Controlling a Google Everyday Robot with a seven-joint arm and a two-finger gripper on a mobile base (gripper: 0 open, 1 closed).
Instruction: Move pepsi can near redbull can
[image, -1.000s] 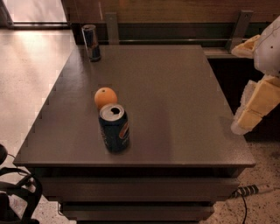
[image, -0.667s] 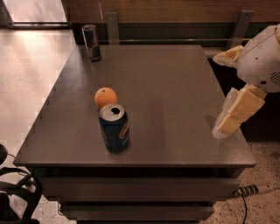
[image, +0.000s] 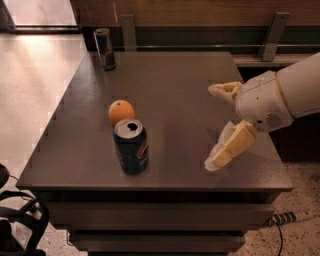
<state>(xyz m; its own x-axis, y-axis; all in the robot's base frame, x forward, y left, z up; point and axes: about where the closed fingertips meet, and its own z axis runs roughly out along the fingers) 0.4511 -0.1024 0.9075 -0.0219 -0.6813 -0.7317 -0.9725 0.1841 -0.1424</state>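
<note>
The pepsi can, wide and dark blue with a red-and-white patch and an open silver top, stands upright near the table's front edge. The redbull can, slim and silver-blue, stands upright at the table's far left corner. My gripper is over the right part of the table, well to the right of the pepsi can. Its two cream fingers are spread wide apart and hold nothing.
An orange sits just behind the pepsi can, touching or nearly touching it. The dark table has a wall rail behind it. Light floor lies to the left, and a cable runs at the bottom right.
My gripper and arm have moved left from the right edge over the table, toward the pepsi can. The cans and the orange have not moved.
</note>
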